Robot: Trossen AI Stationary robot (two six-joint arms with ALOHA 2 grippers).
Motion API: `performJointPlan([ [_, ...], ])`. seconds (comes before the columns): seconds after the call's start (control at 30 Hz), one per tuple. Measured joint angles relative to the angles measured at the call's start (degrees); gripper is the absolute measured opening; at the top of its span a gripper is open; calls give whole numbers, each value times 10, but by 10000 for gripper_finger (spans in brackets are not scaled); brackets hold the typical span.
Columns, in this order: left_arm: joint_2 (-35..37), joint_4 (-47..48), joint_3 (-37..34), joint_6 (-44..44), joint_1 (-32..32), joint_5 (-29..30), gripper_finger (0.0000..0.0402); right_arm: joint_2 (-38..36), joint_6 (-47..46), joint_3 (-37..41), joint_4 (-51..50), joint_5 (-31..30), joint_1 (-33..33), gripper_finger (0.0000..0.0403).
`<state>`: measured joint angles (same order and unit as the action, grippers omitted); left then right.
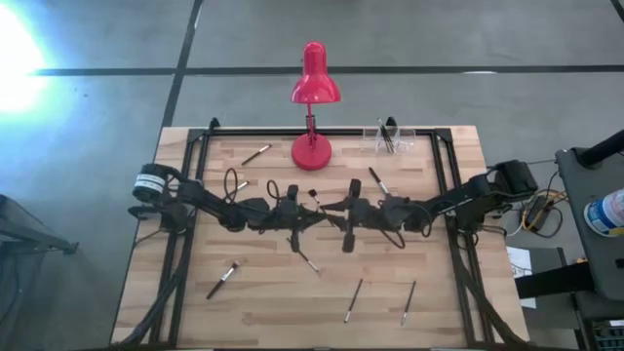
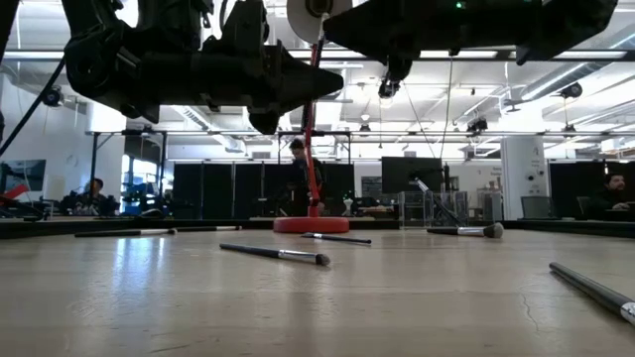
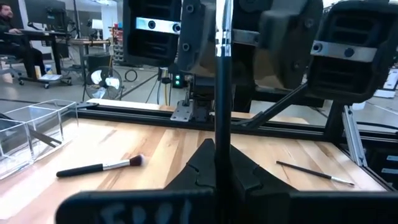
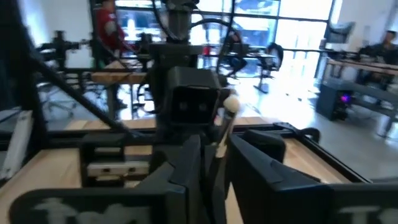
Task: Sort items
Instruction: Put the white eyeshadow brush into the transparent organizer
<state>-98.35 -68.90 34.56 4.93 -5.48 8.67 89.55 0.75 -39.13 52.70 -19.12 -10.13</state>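
The left gripper (image 1: 310, 216) hangs above the middle of the table (image 1: 195, 312), its fingers (image 3: 205, 165) pressed together on the dark handle of a brush (image 3: 222, 93) that stands upright between them. Facing it, almost touching, the right gripper (image 1: 336, 216) has its fingers (image 4: 186, 162) spread a little on either side of the same brush (image 4: 222, 127), whose pale bristle tip shows just above them. Whether those fingers touch the handle cannot be told. The two grippers meet tip to tip, so there is no free room between them.

Just below the left gripper, toward the near edge, a thin brush (image 1: 308, 261) lies on the wood. Just beyond the grippers, toward the red lamp (image 1: 313, 97), a short brush (image 1: 316, 198) lies on the table, and another (image 1: 378, 182) sits past the right gripper. Farther out on the left gripper's side, a brush (image 1: 256, 154) lies near the far edge, and one with a pale tip (image 1: 222, 279) lies toward the near left corner. On the right gripper's side, two brushes (image 1: 354, 299) (image 1: 409, 302) lie close to the near edge, side by side but apart.

A clear box (image 1: 392, 139) holding dark brushes sits at the far edge, beyond the right gripper and beside the lamp's base. Black rails (image 1: 185, 175) run along the table's left, right and far edges. The widest bare wood lies near the left and right near corners.
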Motion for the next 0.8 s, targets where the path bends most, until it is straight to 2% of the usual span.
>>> performJointPlan([
  [0.13,0,7,0,0,0,0,4,1,-3,-1,-12,-19,1,65],
  [0.5,0,5,1,0,0,0,4,1,-21,-9,-18,-15,1,141],
  [0.67,0,9,4,-1,0,0,4,2,-20,-23,-19,-11,4,130],
  [0.8,0,10,4,-1,0,0,5,6,-22,-35,-32,27,12,100],
])
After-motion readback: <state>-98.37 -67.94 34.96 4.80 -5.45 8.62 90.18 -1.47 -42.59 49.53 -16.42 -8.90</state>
